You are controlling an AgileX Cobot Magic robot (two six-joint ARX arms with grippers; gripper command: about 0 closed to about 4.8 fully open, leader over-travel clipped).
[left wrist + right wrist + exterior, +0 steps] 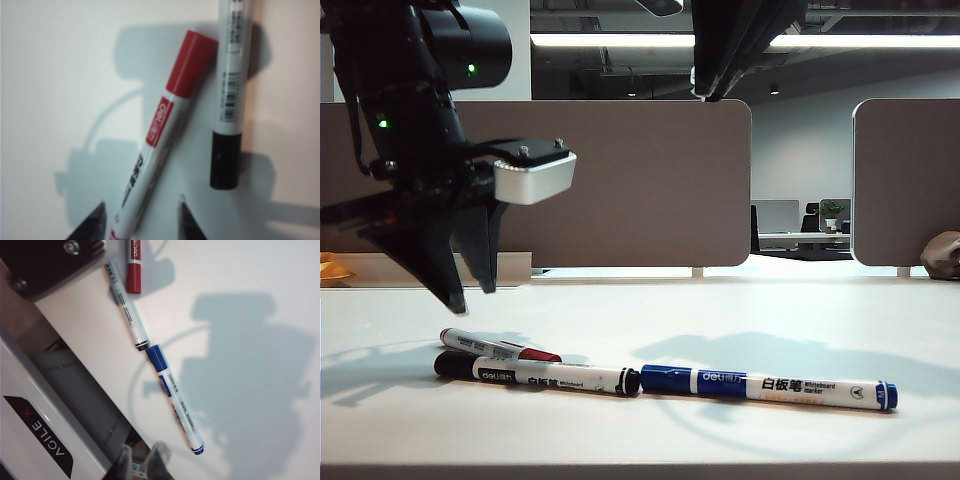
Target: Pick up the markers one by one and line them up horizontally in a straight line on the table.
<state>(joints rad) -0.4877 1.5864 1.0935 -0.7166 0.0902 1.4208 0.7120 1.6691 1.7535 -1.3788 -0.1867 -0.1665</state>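
Three markers lie on the white table point(740, 315). The black-capped marker point(535, 376) and blue-capped marker point(770, 386) lie end to end along the front. The red marker point(498, 347) lies at a slant just behind the black one's left end. My left gripper point(470, 292) hangs open above the red marker. In the left wrist view the red marker point(165, 125) lies between the fingertips point(97, 220) with a gap on each side, and the black marker point(227, 100) lies beside it. My right gripper point(141, 460) is held high off to the side, its jaws slightly apart and empty.
Brown-grey divider panels point(640, 180) stand along the back of the table. An orange thing point(332, 268) sits at the far left and a brown lump point(942, 255) at the far right. The right wrist view shows the table's edge and the white robot base point(35, 425).
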